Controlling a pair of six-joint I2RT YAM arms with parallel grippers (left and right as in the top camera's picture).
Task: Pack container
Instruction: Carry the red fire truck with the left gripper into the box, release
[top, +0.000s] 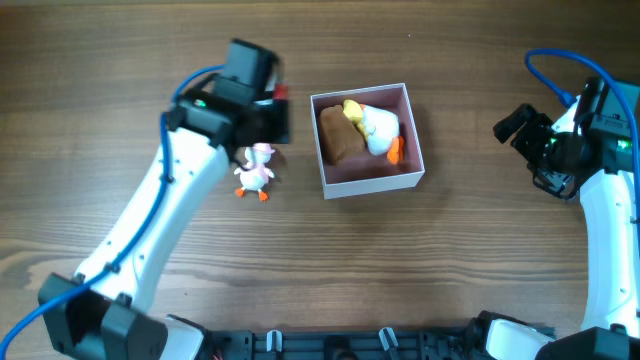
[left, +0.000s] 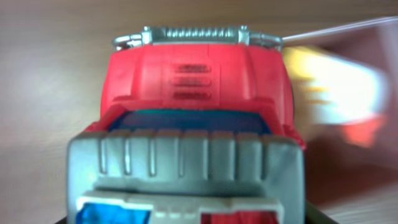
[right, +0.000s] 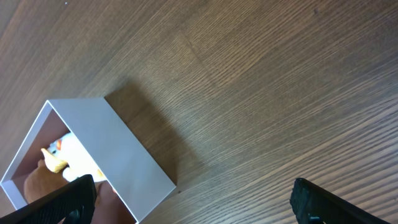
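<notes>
Box (top: 372, 183): one
Toy ducks (top: 381, 131) (top: 257, 170): two
Red toy truck (left: 196, 81): one
Brown toy (top: 338, 135): one
Robot arms (top: 150, 230) (top: 610, 225): two

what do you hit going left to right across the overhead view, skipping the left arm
small duck toy on the table → container → brown toy inside it → white duck inside it → right gripper
</notes>
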